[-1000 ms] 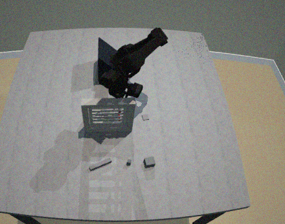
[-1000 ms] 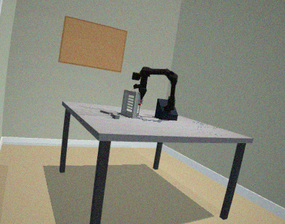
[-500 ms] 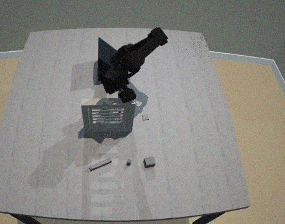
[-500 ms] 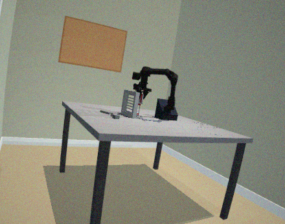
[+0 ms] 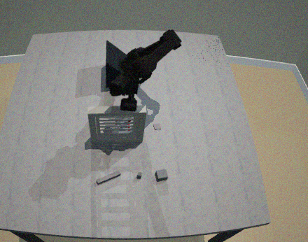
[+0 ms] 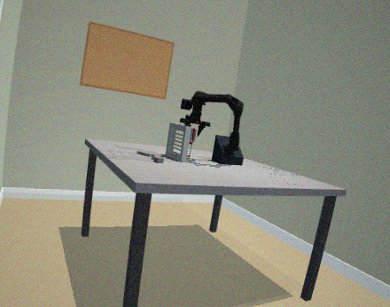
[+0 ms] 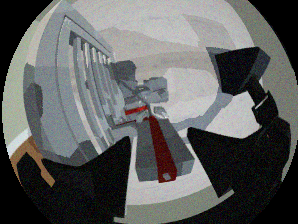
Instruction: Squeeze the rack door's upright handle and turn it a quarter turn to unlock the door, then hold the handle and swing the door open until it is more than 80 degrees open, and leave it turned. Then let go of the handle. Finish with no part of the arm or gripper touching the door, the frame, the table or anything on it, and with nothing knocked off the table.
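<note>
My tool (image 6: 198, 125) (image 7: 158, 136) stood part-open with nothing in its grip, its fingers down around the red handle (image 7: 162, 150) and to either side of it. The handle was upright on the near face of the rack (image 5: 92, 127) (image 6: 170, 141) (image 7: 47, 75), on the bench (image 5: 203, 157) (image 6: 239, 182). Doing it well, I judged, meant centring the fingers, then squeezing before any twist.
</note>
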`<state>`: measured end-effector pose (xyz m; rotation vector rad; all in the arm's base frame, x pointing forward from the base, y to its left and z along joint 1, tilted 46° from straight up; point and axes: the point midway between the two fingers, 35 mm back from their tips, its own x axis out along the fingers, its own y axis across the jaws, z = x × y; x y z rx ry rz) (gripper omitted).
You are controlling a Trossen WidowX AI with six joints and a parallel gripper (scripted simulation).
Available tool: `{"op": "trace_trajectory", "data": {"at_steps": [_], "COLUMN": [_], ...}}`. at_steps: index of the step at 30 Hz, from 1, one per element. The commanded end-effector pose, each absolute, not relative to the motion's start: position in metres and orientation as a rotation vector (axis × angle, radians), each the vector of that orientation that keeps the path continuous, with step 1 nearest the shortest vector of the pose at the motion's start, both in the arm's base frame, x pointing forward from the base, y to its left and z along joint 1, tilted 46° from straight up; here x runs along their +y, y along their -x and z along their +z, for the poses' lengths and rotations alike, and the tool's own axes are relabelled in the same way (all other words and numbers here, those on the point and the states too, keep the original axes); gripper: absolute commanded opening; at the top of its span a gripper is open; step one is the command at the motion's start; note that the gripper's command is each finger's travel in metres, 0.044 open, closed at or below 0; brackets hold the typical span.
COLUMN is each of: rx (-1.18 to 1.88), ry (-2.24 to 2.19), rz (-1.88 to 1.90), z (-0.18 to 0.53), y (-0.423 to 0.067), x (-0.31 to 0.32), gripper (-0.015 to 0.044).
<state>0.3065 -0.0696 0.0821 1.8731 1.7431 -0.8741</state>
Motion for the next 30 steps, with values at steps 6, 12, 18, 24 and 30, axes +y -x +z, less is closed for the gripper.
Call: {"op": "trace_trajectory", "data": {"at_steps": [6, 12, 18, 24, 30], "rx": [1.732, 1.732, 1.732, 1.732, 1.732], "ry": [-1.899, -1.899, -1.899, -1.899, -1.899], "rz": [-0.903, -0.903, -0.903, -0.903, -0.903], "z": [0.0816, 0.0816, 0.0816, 0.0816, 0.0816], "y": [-0.3087, -0.3087, -0.3087, -0.3087, -0.3087], "x": [-0.0692, -0.0692, -0.0692, -0.0692, -0.0692], "gripper": [0.0248, 0.0208, 0.0168, 0.0128, 0.0088]}}
